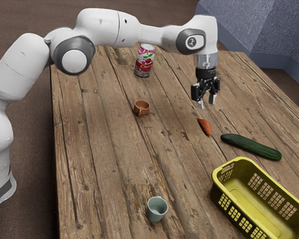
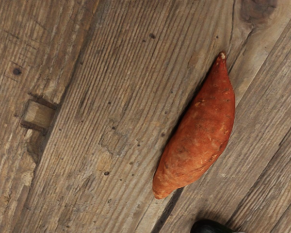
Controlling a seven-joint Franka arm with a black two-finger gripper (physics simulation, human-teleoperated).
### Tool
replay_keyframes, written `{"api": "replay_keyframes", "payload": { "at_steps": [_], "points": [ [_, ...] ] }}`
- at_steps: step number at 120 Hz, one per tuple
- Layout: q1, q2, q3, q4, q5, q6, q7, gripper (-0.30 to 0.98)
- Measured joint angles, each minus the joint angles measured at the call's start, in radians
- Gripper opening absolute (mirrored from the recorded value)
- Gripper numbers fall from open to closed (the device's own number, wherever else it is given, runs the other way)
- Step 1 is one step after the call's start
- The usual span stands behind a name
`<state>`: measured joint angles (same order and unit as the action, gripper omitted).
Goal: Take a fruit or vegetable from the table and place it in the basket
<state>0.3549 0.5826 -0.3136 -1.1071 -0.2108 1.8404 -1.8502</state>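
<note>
High over the table, my gripper (image 1: 207,103) points down with its fingers apart and nothing between them. An orange sweet potato (image 1: 205,126) lies on the wood below the gripper, a little toward the exterior view's bottom. In the wrist view the whole sweet potato (image 2: 198,133) shows, with bare planks around it. Beside it, a dark green cucumber (image 1: 251,147) rests on the table, and the dark end of the cucumber (image 2: 208,226) shows in the wrist view. The yellow basket (image 1: 223,198) stands past the cucumber, at the exterior view's lower right.
A red and white cherry can (image 1: 145,60) stands at the table's far side. An orange-brown cup (image 1: 141,107) sits mid-table, and a grey-green cup (image 1: 157,209) is near the exterior view's bottom. The wooden table (image 1: 104,149) carries everything.
</note>
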Motion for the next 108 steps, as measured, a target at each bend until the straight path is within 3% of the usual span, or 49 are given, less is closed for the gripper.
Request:
{"api": "replay_keyframes", "payload": {
  "at_steps": [46, 84, 108],
  "points": [
    [0.114, 0.037, -0.029, -0.019, -0.019, 0.021, 0.044, 0.43],
    [0.047, 0.075, -0.050, -0.023, -0.016, 0.142, 0.086, 0.42],
    [-0.003, 0.009, -0.048, -0.141, -0.029, 0.195, 0.091, 0.42]
  ]
}}
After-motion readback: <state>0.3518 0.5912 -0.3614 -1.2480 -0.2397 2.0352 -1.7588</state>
